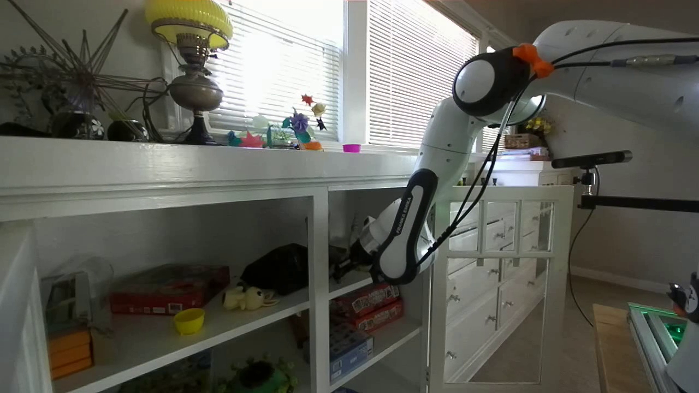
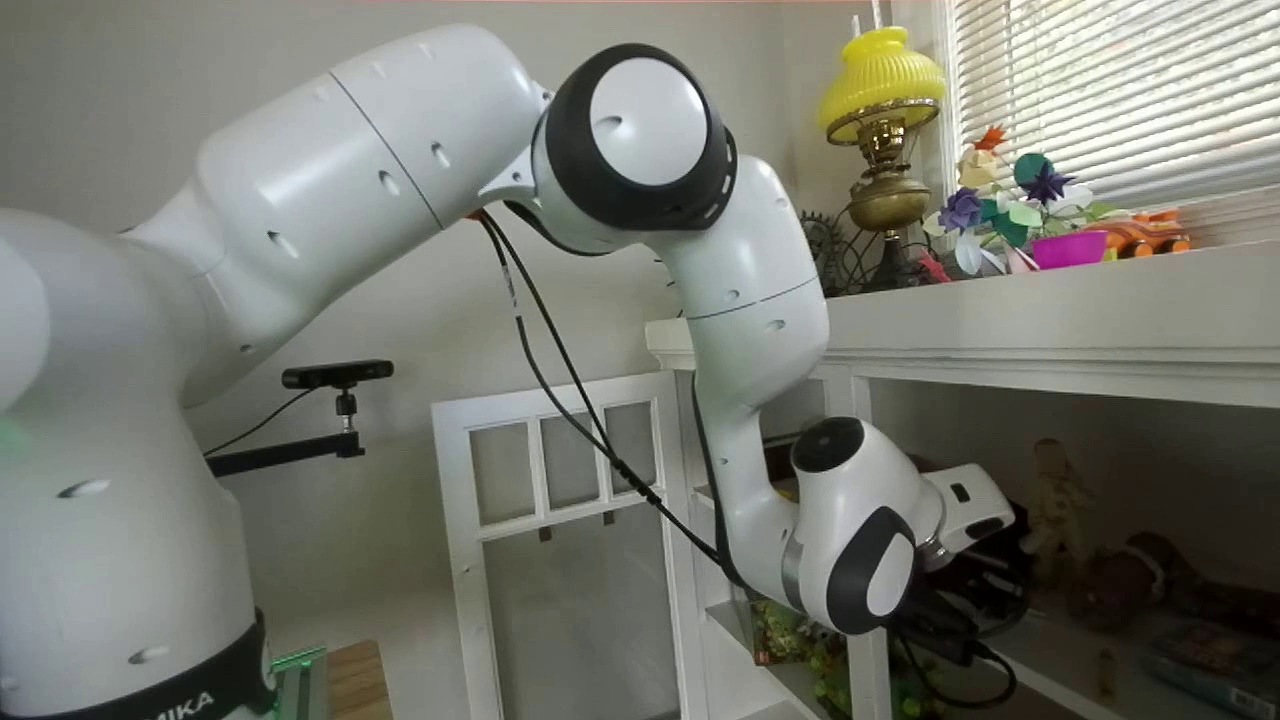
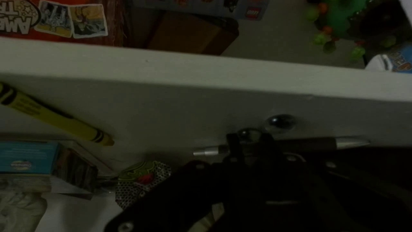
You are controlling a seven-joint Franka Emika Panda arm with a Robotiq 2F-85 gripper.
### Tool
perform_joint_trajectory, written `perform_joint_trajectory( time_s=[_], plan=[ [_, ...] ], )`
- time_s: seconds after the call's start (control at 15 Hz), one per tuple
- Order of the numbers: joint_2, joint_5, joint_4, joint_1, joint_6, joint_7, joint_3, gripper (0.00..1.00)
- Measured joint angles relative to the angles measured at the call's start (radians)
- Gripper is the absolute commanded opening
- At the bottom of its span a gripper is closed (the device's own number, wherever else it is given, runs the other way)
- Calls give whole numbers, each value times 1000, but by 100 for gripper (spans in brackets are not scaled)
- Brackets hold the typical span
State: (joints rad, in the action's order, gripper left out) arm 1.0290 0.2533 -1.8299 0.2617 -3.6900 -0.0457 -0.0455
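Note:
In the wrist view, my gripper [image 3: 250, 134] comes in from the bottom, dark, with a narrow gap between its fingertips. A clear glass marble [image 3: 248, 132] sits in that gap and fills it. The picture is too dark to show whether the fingers press on it. Just beyond lies a second glass marble [image 3: 281, 122] on the shelf. A dark pen [image 3: 305, 145] with silver ends runs behind the fingers. To the left is a yellow crayon [image 3: 56, 119]. In an exterior view, the gripper [image 1: 337, 270] reaches into the cabinet, just right of the divider.
A shelf edge [image 3: 199, 71] crosses the wrist view, with boxes on the level below. A patterned round object [image 3: 145, 178] and a blue box [image 3: 29, 158] stand near. A cabinet divider [image 1: 319, 305], black bag [image 1: 278, 270] and open glass door [image 1: 502, 360] flank the arm.

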Motion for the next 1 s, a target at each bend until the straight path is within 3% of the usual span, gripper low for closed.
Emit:
perform_joint_trajectory(
  time_s=[0.33,0.73,1.0],
  plan=[
    [-82,-8,-43,-20,15,0,31,5],
    [-287,3,-229,-17,133,0,4,5],
    [-357,3,-337,-22,154,13,-1,5]
  ],
)
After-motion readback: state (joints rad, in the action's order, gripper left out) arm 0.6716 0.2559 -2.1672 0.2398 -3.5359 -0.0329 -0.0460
